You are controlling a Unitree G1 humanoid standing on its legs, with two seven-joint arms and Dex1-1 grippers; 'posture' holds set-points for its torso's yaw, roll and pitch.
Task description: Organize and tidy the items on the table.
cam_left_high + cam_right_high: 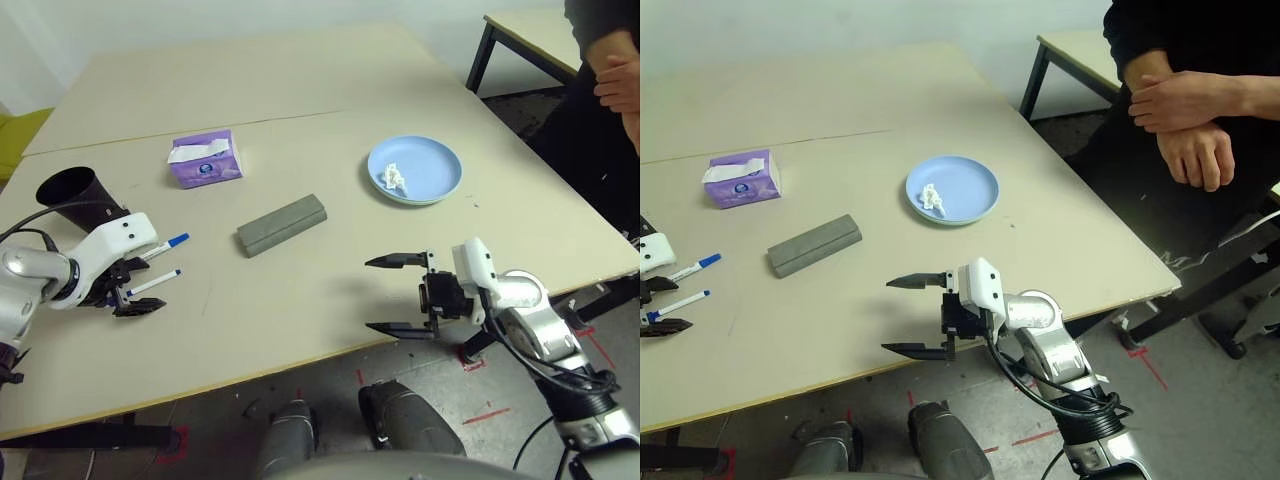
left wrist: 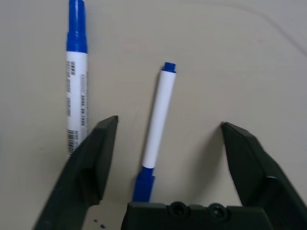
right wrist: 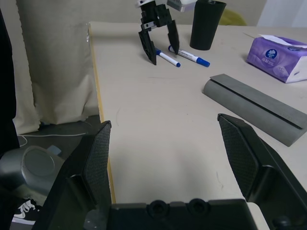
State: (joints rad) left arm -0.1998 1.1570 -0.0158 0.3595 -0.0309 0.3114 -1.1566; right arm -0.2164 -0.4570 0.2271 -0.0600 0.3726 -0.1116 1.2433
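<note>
Two white pens with blue caps lie side by side near the left edge of the worktop (image 1: 300, 300). The nearer pen (image 2: 157, 125) lies right between the two black fingers of the left end effector (image 1: 133, 297), which points down over it with its fingers apart on either side and not yet touching it. The other pen (image 2: 76, 76) lies just outside one finger. Close behind the pens stands the black cup (image 1: 78, 195), wide end up. Farther in, near the middle, lies the grey glasses case (image 1: 283, 224), and behind that sits the purple tissue box (image 1: 205, 160). Over on the right side is the light blue plate (image 1: 415, 169) with a small crumpled tissue (image 1: 393, 178) in it. The right end effector (image 1: 402, 295) hangs by the near edge of the worktop, fingers spread wide and holding nothing. A person sits at the far right with hands folded. The step in hand looks like picking up the nearer pen. Next, the left fingers should close on the white part of that pen and squeeze it snugly, then lift it straight up. They must not bump the other pen, which is very close. A good place for the pen may be the black cup.
</note>
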